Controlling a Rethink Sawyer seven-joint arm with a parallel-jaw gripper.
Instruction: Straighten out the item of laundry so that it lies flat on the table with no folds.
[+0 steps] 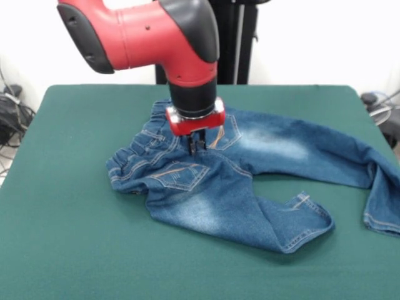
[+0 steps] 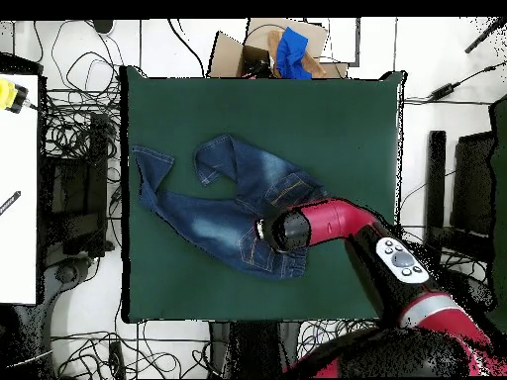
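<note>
The item of laundry is a small pair of blue denim jeans, back pockets up, lying crumpled on the green table. Its gathered waistband bunches at the left. One leg runs right and folds back at the table's right edge; the other bends toward the front with its cuff turned over. My gripper points straight down at the seat between the pockets, shut with its tips pinched into the denim. In the overhead view the jeans lie left of centre on the table, and the arm's wrist covers the gripper.
A cardboard box with a blue thing sits beyond the table's top edge in the overhead view. Cables lie around the table and a white surface stands at the left. Bare green cloth surrounds the jeans.
</note>
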